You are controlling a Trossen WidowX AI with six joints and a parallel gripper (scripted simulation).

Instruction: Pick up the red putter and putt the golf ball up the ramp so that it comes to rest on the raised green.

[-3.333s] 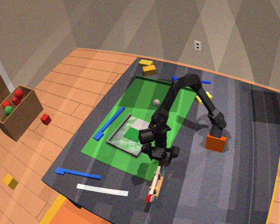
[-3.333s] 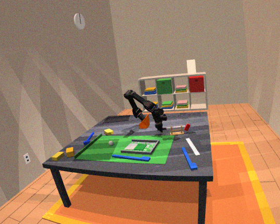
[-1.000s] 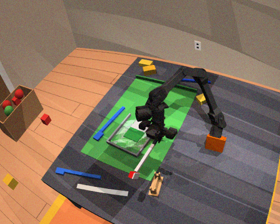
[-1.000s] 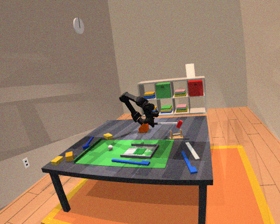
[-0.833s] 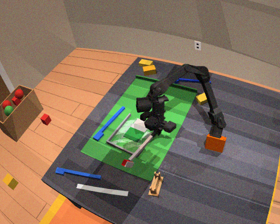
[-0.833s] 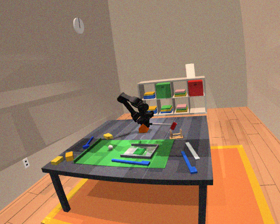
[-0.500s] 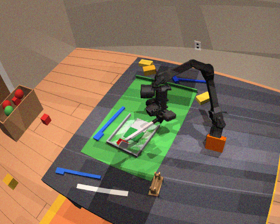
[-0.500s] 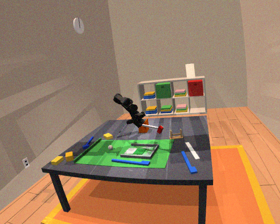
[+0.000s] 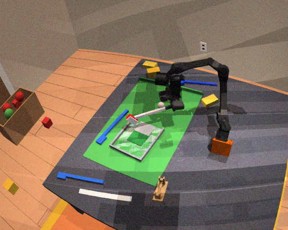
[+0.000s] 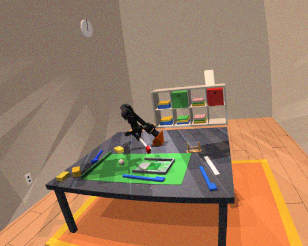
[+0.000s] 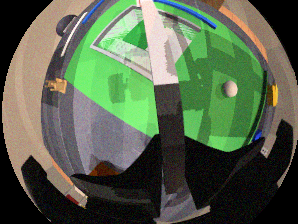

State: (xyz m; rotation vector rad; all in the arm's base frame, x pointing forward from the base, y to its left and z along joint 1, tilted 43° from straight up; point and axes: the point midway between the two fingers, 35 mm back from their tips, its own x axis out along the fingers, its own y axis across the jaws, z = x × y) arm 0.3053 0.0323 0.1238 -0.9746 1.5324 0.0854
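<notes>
My gripper (image 9: 170,107) (image 10: 139,139) (image 11: 165,136) is shut on the dark grip of the red putter, high above the mat. The putter's white shaft (image 9: 152,112) (image 10: 143,142) (image 11: 162,60) slants away from the fingers, and its red head (image 9: 130,117) (image 10: 148,149) hangs in the air. The white golf ball (image 9: 161,105) (image 10: 121,162) (image 11: 229,89) lies on the green mat (image 9: 98,154) (image 10: 177,179), between the low end wall and the grey ramp (image 9: 145,129) (image 10: 144,165). The raised green (image 9: 139,138) (image 10: 154,166) (image 11: 135,36) sits inside a grey border.
A wooden stand (image 9: 160,189) (image 10: 193,149) (image 11: 56,85) is empty by the mat's corner. Blue putters (image 9: 112,126) (image 9: 82,178) (image 9: 200,83) lie around, one along the mat's side. A white strip (image 9: 106,195) (image 10: 211,165) and yellow blocks (image 9: 209,100) (image 10: 63,176) lie on the table.
</notes>
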